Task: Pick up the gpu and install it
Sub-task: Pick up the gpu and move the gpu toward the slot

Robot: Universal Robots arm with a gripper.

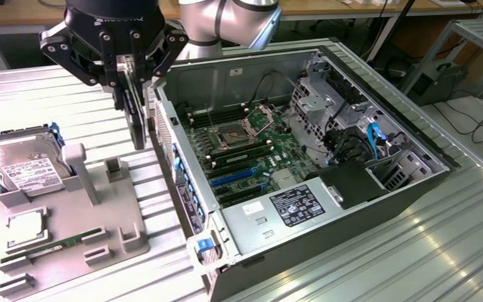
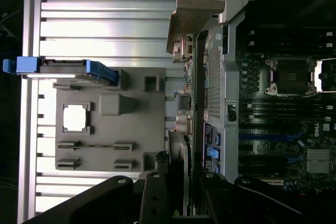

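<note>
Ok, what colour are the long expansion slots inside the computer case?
Blue. The expansion slots show best in the exterior view.

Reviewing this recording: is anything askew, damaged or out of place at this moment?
Nothing stands out. The gpu hangs on edge, gripped by the end effector, beside the outer wall of the open computer case. The hard drive stands in its slot on the grey holder. No damage or loose parts show.

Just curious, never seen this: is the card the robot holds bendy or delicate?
Probably stiff: the graphics card with silver bracket hangs straight from the end effector, unsagging. Likely fragile: bare components show along it.
</note>
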